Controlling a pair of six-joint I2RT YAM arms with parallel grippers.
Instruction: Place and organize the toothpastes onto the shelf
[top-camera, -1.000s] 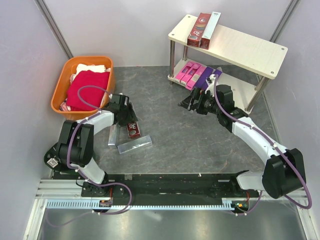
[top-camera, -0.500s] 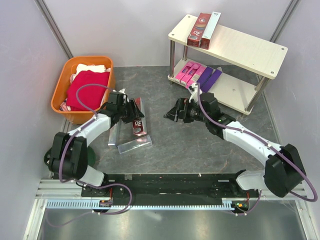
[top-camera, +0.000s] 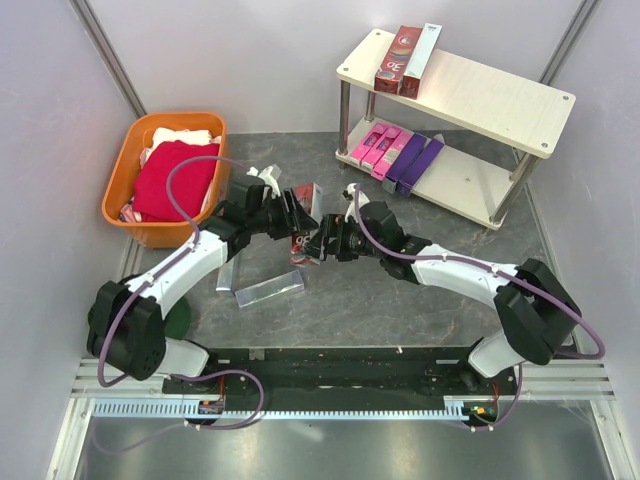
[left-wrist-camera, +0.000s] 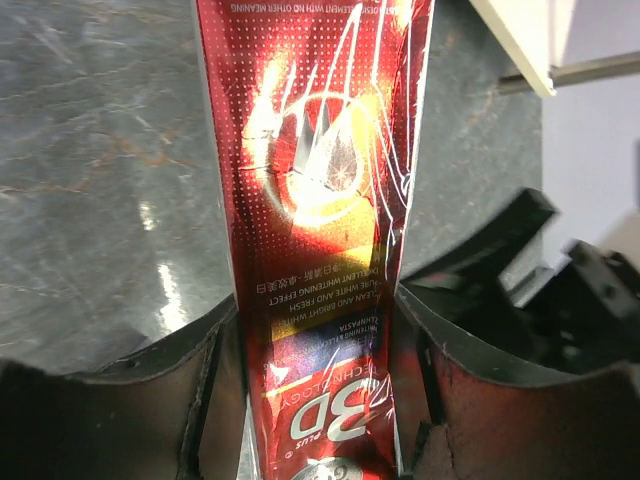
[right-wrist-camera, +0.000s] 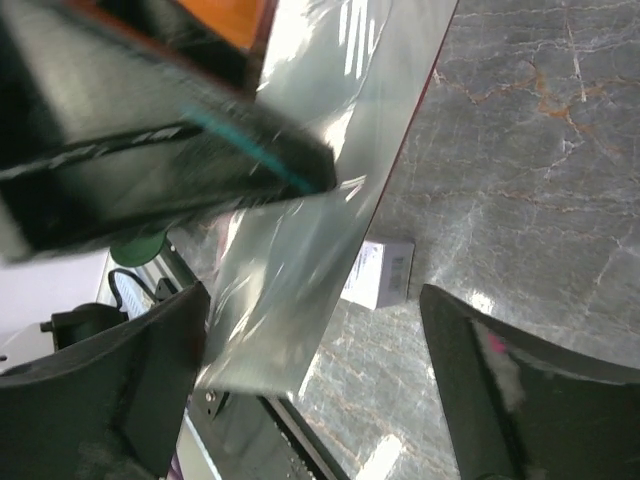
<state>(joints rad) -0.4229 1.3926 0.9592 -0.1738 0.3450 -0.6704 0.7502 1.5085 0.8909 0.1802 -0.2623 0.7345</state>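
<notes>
My left gripper (top-camera: 297, 212) is shut on a dark red toothpaste (top-camera: 304, 220) and holds it above the floor in the middle. In the left wrist view the carton (left-wrist-camera: 320, 190) runs up between the fingers of that gripper (left-wrist-camera: 318, 400). My right gripper (top-camera: 318, 246) stands open right against the carton's near end. In the right wrist view the carton's silver side (right-wrist-camera: 300, 240) lies between the wide-apart fingers of the right gripper (right-wrist-camera: 315, 385), close to the left one. The shelf (top-camera: 500, 100) carries toothpastes on top (top-camera: 402, 60), with pink and purple ones (top-camera: 395, 152) below.
Two silver-grey toothpastes (top-camera: 270, 290) (top-camera: 228, 272) lie on the floor near the left arm. An orange basket (top-camera: 128, 165) with red and white cloths stands at the left. Grey walls close in both sides.
The left arm lifted the dark red carton off the floor and carried it right to the middle. The right arm swung left from the shelf to meet it, jaws open.
</notes>
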